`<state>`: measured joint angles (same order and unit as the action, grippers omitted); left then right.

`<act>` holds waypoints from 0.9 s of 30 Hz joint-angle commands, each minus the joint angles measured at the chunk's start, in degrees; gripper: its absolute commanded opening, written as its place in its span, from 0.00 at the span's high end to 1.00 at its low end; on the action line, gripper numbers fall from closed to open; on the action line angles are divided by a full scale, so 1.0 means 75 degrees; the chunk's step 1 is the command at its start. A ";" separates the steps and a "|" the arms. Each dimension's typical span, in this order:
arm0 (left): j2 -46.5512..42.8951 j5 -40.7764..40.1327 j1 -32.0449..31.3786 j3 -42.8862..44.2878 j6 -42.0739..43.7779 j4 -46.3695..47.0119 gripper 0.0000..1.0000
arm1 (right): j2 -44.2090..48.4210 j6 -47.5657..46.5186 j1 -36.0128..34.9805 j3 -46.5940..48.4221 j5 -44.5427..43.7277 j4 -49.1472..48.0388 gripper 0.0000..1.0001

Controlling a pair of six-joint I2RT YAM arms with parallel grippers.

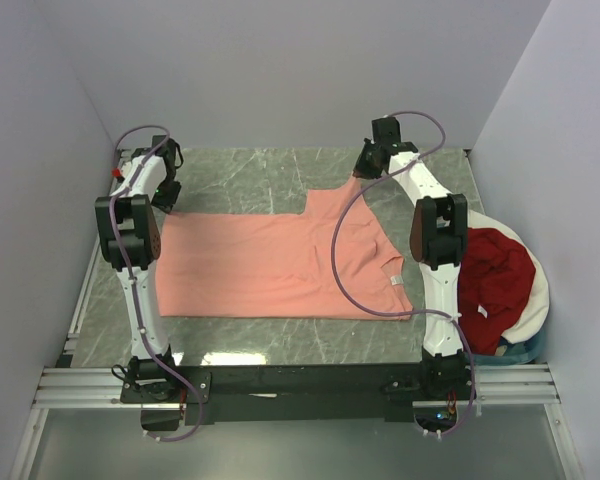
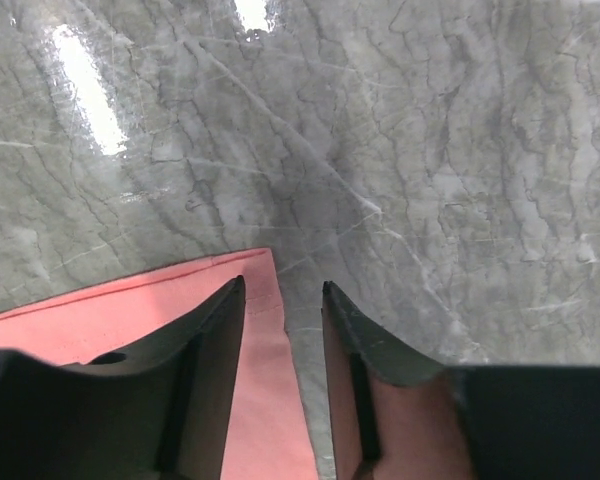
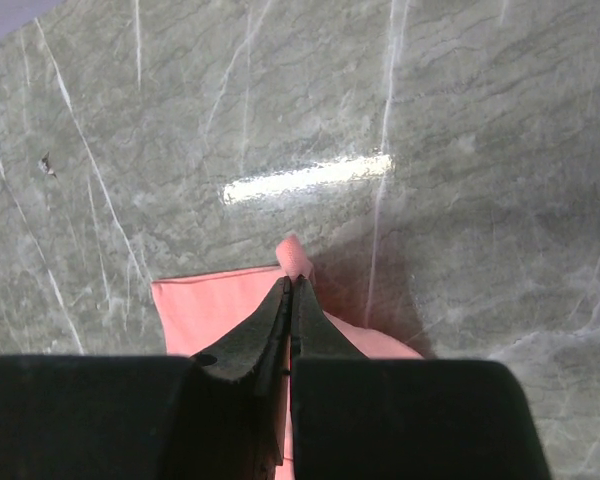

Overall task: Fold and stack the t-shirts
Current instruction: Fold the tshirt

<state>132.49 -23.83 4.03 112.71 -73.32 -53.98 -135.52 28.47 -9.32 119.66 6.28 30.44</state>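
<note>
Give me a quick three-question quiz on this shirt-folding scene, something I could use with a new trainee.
1. True or false: the right gripper is shut on a pinch of the salmon-pink t-shirt.
2. Where is the dark red t-shirt? A: spread out flat. B: bunched in the white-rimmed basket. C: folded in a stack.
3. Fill in: the left gripper has its jaws ____ over a corner of the salmon-pink t-shirt.
Key: 1 true; 2 B; 3 open.
</note>
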 commanded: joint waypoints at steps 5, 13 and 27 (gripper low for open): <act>0.0323 -0.0209 -0.0045 0.0359 -0.0185 -0.0314 0.56 | 0.0164 -0.0011 0.0048 -0.0169 0.0147 -0.0343 1.00; 0.0499 -0.0197 -0.0069 0.0102 -0.0314 -0.0385 0.68 | 0.0234 0.0024 0.0048 -0.0332 0.0217 -0.0390 1.00; 0.0078 -0.0033 0.0048 0.0370 0.0295 -0.0034 0.99 | 0.0679 0.0059 0.0129 -0.0298 0.0170 -0.0366 1.00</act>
<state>134.41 -25.15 3.97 113.69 -73.17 -55.96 -135.28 28.69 -9.23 117.10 7.64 29.17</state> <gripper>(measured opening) 0.014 0.010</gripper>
